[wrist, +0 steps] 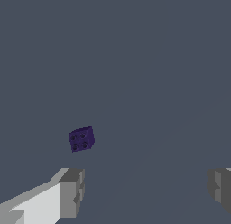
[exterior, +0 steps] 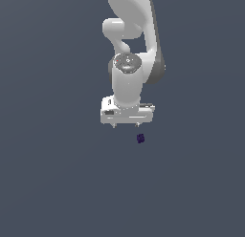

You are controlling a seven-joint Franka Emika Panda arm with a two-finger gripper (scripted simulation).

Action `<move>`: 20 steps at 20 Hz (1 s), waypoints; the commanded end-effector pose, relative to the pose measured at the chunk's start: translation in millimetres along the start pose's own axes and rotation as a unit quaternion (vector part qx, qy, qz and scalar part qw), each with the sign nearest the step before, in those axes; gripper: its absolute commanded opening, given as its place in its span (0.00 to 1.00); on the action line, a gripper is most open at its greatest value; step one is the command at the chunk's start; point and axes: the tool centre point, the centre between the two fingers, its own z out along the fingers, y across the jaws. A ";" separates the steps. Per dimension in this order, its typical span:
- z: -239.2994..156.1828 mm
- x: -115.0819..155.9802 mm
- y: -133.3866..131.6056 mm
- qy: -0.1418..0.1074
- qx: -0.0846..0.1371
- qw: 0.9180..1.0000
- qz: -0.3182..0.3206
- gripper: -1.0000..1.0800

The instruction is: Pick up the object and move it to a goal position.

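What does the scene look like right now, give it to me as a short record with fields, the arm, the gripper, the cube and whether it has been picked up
arm: one white Panda arm, reaching down over a plain dark grey floor
gripper: gripper open, fingers spread wide, nothing between them
cube: tiny dark navy-purple cube with small round dimples on its upper face, slightly turned
cube position: apart from the gripper, not between the fingers; in the exterior view it sits just below the hand, toward that view's right
contact: none
picked up: not yet
goal marker: none visible

Simulated scene, flat featureless slate-grey ground (exterior: 48, 183), untextured rendered robot arm (exterior: 129, 83)
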 end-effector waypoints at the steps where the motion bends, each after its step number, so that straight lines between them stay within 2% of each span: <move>1: 4.4 0.1 -4.1 0.000 0.000 1.000 -0.005 0.96; 5: 21.1 0.4 -17.9 0.000 -0.003 1.000 -0.024 0.96; 14: 77.5 -4.9 -68.1 0.002 -0.004 0.996 -0.089 0.96; 20: 89.8 -7.5 -79.5 0.002 -0.004 0.995 -0.103 0.96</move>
